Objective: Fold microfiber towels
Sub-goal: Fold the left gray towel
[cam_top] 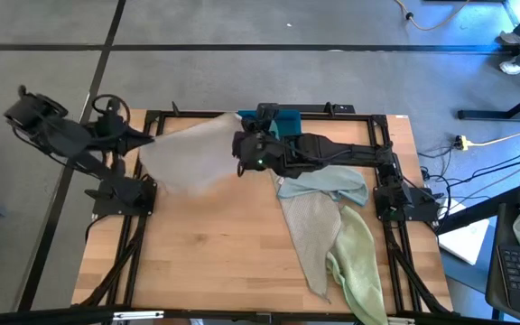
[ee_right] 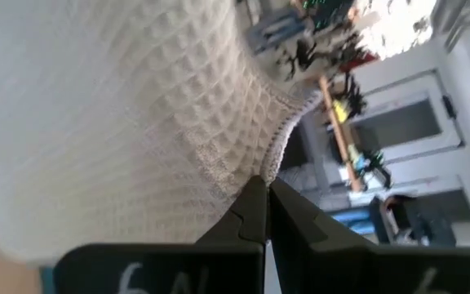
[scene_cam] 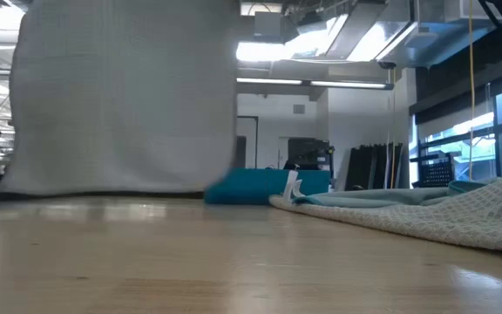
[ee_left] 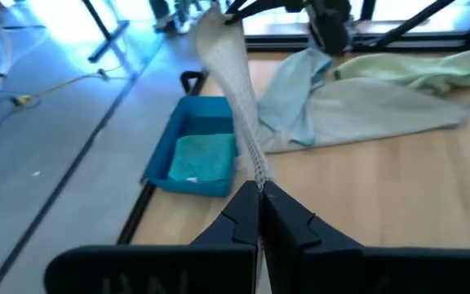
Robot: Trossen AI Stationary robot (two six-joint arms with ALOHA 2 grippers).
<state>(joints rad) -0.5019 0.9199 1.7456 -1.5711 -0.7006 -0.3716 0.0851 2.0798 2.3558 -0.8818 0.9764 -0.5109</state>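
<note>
A pale grey-beige microfiber towel (cam_top: 192, 155) hangs spread between my two grippers over the table's far left part. My left gripper (cam_top: 150, 138) is shut on one upper corner and my right gripper (cam_top: 238, 143) on the other. In the low view the towel (scene_cam: 125, 96) hangs as a flat sheet, with its lower edge (scene_cam: 111, 191) just at the tabletop. A folded teal towel (ee_left: 204, 157) lies inside the blue bin (ee_left: 163, 155). Pale blue (cam_top: 328, 183), grey-beige (cam_top: 310, 230) and pale green (cam_top: 359, 262) towels lie heaped on the table's right side. My left gripper pinches the towel's upper hem (ee_left: 257, 170) at its left corner between the two shut fingers. From there the edge runs fairly straight to the other gripper, and the cloth hangs below. My right gripper pinches the hemmed corner (ee_right: 274, 155) at the towel's right end between its shut fingers, and the waffle cloth falls away beneath it.
The blue bin (cam_top: 276, 117) stands at the table's far edge, just behind my right gripper. The heap of loose towels (scene_cam: 425, 205) covers the right half. Bare wood (cam_top: 206, 253) lies near the front left. Black frame rails (cam_top: 197, 113) border the table.
</note>
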